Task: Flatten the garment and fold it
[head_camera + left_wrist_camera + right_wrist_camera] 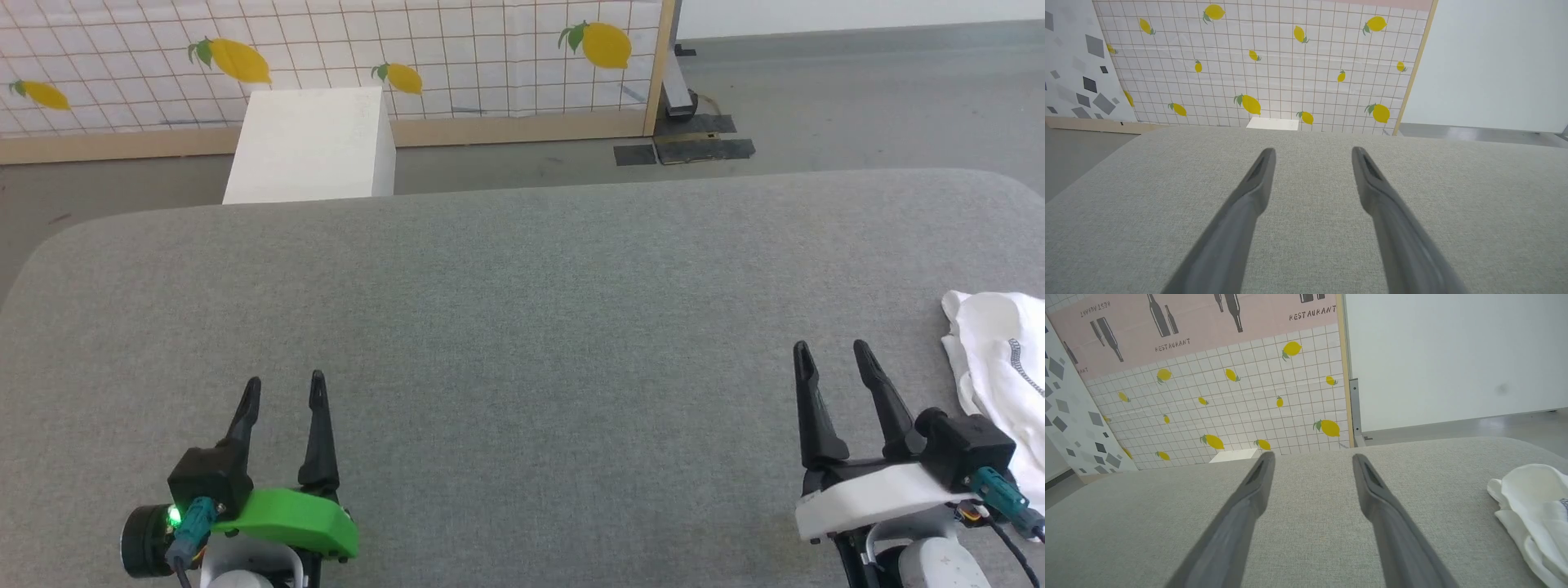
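Note:
The garment point(1000, 359) is a crumpled white shirt with dark zigzag stitching, lying at the right edge of the grey padded table point(522, 310) and partly cut off by the picture's border. It lies bunched at the far right in the right wrist view too point(1531, 502). My right gripper point(833, 349) stands open just left of the garment, apart from it, nothing between its fingers point(1257, 477). My left gripper point(286, 382) is open over bare table at the lower left, far from the garment, its fingers point(1261, 167) holding nothing.
A rigid white box point(314, 143) stands on the floor behind the table's far edge. A lemon-patterned tiled screen point(326, 57) with a wooden frame closes the back. Black mats point(694, 143) lie on the grey floor at the back right.

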Controlling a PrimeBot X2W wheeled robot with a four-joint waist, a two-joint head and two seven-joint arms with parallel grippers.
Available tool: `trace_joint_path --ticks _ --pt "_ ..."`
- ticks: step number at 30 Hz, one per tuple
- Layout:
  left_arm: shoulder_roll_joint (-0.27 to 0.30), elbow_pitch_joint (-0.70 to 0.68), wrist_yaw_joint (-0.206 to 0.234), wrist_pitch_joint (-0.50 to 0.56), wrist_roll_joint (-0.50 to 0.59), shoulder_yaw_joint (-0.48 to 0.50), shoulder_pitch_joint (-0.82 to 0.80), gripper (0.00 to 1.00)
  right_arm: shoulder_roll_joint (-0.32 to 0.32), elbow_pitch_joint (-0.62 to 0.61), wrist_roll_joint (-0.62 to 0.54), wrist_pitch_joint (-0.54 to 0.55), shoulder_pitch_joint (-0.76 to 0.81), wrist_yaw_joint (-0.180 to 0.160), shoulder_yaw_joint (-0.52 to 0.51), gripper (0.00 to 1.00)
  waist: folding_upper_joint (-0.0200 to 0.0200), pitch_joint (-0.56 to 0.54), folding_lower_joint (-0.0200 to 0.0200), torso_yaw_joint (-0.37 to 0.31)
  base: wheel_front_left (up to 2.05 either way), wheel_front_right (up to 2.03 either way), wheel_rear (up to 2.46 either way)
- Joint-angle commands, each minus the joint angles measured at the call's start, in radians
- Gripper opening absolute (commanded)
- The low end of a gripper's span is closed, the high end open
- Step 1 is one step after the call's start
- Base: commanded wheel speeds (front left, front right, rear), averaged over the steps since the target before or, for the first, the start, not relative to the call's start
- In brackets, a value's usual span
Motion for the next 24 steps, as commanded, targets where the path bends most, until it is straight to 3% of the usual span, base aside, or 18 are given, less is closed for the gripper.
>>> trace_joint_path --ticks 1,21,22,24 --pt "0.000 0.005 0.003 -0.004 -0.006 -0.001 0.006 1.00 0.001 0.001 -0.006 -0.006 0.013 -0.002 0.002 1.00 0.0000 -0.002 0.0001 -0.001 0.00 0.00 0.00" --pt "0.004 0.042 0.002 -0.016 -0.025 -0.022 -0.049 1.00 0.001 -0.010 -0.007 -0.006 -0.022 -0.002 0.017 1.00 0.0000 0.067 0.0001 0.022 0.00 0.00 0.00" --pt "0.004 0.044 0.001 -0.018 -0.026 -0.024 -0.052 0.00 0.001 -0.010 -0.006 -0.006 -0.027 -0.002 0.015 0.00 0.0000 0.069 0.0001 0.022 0.00 0.00 0.00" --pt "0.001 0.041 0.001 -0.008 -0.016 -0.022 -0.034 0.00 0.000 -0.007 -0.001 0.001 -0.010 0.000 0.014 0.00 0.0000 0.067 0.0001 0.022 0.00 0.00 0.00"
